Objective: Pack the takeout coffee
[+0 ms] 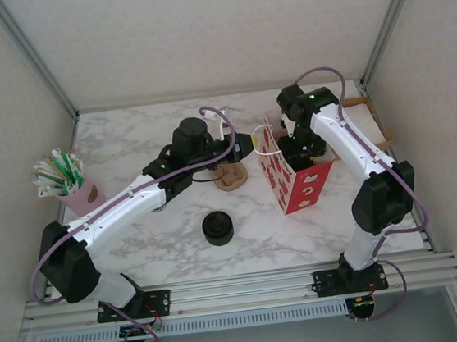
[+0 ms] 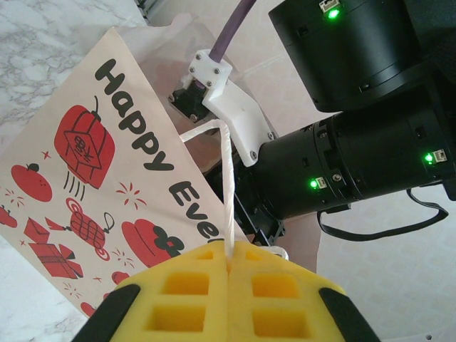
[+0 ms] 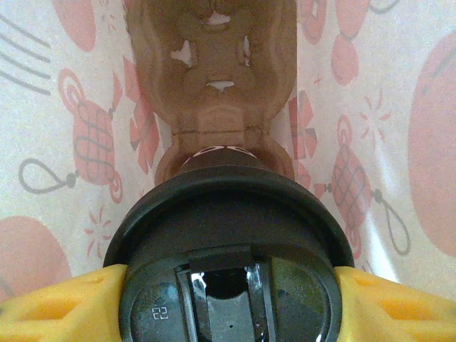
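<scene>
Surface [image 1: 125, 133]: white marble top with grey veins, closed in by pale walls and a metal frame.

Item 1, gift bag [image 1: 296, 181]: white paper printed with red lanterns and parcels, lettered "Happy Eve…", standing upright right of centre, mouth open.

Item 2, string handle [image 2: 226, 185]: white cord rising from the bag's left rim, drawn taut.

Item 3, left gripper [image 2: 229, 260]: yellow pads pressed together with the string handle pinched between them, just left of the bag.

Item 4, takeout coffee [image 3: 228, 235]: black lid uppermost, inside the bag, between its printed walls.

Item 5, right gripper [image 3: 228, 299]: reaching down into the bag, one yellow finger [image 3: 64, 303] against each side of the lid, gripping the cup.

Item 6, cardboard carrier [image 3: 214, 78]: brown, with cut-outs, low in the bag beyond the cup.

Item 7, stack of black lids [image 1: 217, 227]: near centre, well apart from the bag.

Item 8, pink cup [image 1: 78, 195]: far left, holding wrapped straws.
</scene>
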